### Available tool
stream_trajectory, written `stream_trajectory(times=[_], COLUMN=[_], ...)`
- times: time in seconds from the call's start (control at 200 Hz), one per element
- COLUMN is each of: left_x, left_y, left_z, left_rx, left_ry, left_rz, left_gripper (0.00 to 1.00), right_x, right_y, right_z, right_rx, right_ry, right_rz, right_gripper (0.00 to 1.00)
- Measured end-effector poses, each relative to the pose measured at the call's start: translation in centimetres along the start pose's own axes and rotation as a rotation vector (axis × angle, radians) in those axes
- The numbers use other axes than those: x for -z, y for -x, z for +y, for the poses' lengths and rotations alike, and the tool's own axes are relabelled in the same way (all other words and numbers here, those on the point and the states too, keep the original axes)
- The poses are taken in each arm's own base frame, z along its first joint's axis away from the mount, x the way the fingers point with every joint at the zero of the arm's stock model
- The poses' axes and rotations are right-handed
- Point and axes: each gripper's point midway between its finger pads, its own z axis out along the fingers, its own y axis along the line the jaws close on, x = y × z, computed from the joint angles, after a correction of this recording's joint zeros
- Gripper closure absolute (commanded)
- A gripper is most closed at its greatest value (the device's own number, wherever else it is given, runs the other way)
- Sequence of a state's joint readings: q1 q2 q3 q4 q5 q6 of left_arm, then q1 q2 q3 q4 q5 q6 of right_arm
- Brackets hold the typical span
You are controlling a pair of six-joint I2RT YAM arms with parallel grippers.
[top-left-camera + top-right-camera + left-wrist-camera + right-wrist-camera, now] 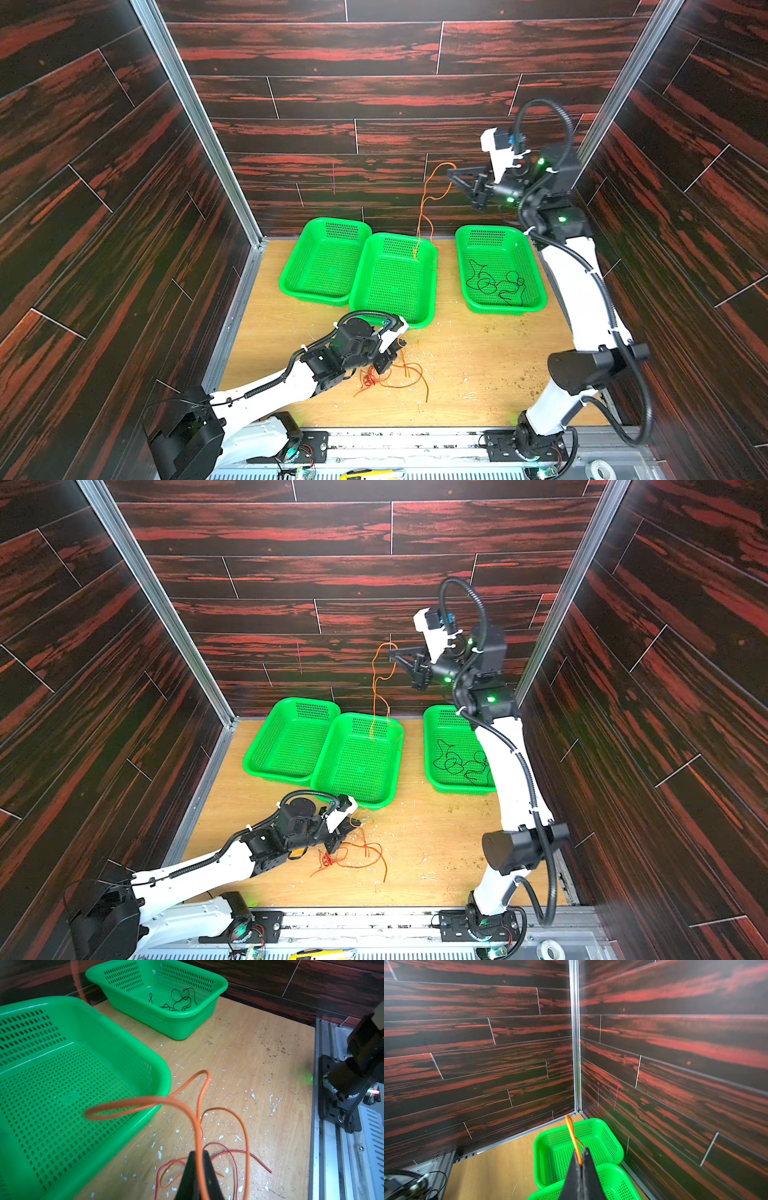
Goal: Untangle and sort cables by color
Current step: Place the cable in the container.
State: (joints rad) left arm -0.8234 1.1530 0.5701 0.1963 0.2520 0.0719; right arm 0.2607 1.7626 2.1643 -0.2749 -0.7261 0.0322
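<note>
One colour out of three looks done so far; the thin black cables lie coiled in the right-hand green perforated plastic basket, while the left-hand green basket looks empty. The right gripper, up high with its jaws pressed together, pinches a thin orange cable that dangles into the middle green basket; so orange is only partway home. The left gripper sits low, clamped on an orange strand at the messy tangle of orange and red cables on the wooden table; whether it's the same wire can't be told. Red is all on the table, probably bound for the empty basket.
</note>
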Motion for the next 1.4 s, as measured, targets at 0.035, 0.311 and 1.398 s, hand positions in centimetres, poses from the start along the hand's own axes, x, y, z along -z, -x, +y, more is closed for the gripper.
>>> stream_trajectory(times=[0.035,0.311,1.398], left_x=[0.0,0.1,1.5], left_y=[0.0,1.1,5.4], left_z=[-0.1,0.2,1.1], left_rx=[-0.004,-0.029,-0.093], left_ry=[-0.001,0.018,0.102], left_rz=[0.003,-0.015,-0.117], left_gripper=[1.00,1.00,1.00], right_x=[-0.4,-3.9,4.9], right_y=[-0.5,-11.3,-15.1], right_z=[-0.2,-1.9,1.9], right_rx=[-0.005,-0.158,-0.230], right_ry=[-0.001,-0.013,-0.164], right_rz=[0.004,0.146,0.319], right_gripper=[1.00,1.00,0.25])
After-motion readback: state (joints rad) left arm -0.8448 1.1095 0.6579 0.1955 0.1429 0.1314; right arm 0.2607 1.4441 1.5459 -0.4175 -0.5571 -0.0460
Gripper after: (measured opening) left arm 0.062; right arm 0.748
